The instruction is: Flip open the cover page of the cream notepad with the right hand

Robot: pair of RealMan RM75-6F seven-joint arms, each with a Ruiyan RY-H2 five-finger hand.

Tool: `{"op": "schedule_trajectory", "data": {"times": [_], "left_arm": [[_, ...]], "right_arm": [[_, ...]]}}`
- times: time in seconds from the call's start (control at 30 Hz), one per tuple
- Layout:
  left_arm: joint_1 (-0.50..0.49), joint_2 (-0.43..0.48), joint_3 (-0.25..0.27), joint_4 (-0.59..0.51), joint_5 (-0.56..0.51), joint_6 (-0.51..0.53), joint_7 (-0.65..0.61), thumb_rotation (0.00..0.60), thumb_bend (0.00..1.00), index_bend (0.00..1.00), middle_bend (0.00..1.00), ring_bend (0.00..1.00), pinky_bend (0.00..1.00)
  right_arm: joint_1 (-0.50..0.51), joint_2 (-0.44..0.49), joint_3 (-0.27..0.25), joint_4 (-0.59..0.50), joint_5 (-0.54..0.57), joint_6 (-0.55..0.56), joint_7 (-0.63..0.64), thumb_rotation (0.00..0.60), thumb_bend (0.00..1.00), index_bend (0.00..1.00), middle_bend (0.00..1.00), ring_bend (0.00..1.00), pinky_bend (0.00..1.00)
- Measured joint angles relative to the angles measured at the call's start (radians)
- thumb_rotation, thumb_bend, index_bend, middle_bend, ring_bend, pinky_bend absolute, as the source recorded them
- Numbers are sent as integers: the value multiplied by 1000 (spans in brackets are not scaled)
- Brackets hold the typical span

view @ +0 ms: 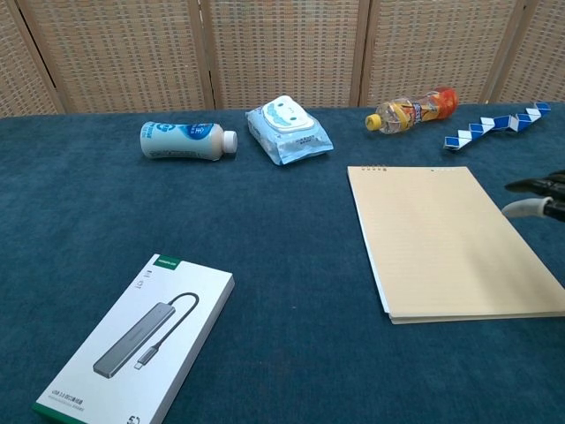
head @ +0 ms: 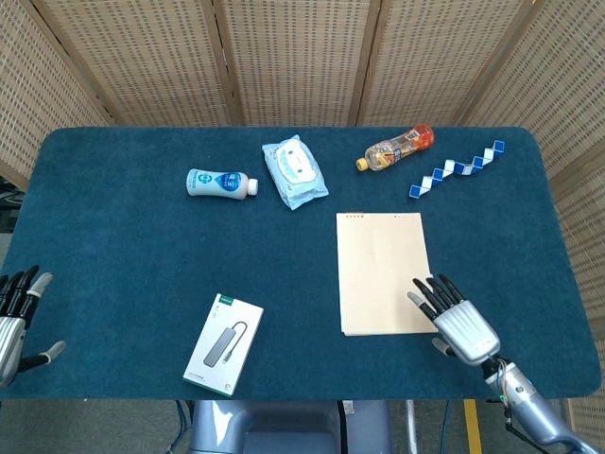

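Note:
The cream notepad [head: 382,270] lies flat and closed on the blue table, right of centre; in the chest view the notepad [view: 446,237] fills part of the right half. My right hand [head: 457,317] hovers over the pad's near right corner, fingers spread and holding nothing. Only a dark finger and the pale thumb show at the chest view's right edge. My left hand [head: 16,317] sits at the table's near left edge, fingers apart and empty.
A white boxed USB hub [head: 224,342] lies near the front left. Along the back lie a white bottle [head: 221,183], a wipes pack [head: 295,171], an orange drink bottle [head: 398,148] and a blue-white snake puzzle [head: 458,168].

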Motion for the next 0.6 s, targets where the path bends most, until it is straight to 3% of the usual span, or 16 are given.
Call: {"op": "schedule_trajectory", "data": {"times": [0.3,0.6], "left_arm": [[-1,4,1,-5,0,-2,-7,600,0,0,0,0,0],[3,22,0,-10,4,9,-39,600,0,0,0,0,0]], "right_arm": [[30,-75,-17,88,20,-35,-20,600,363,112,9,0,0],[36,-113,-41,127,23,-26,-25,600,363,112,11,0,0]]}}
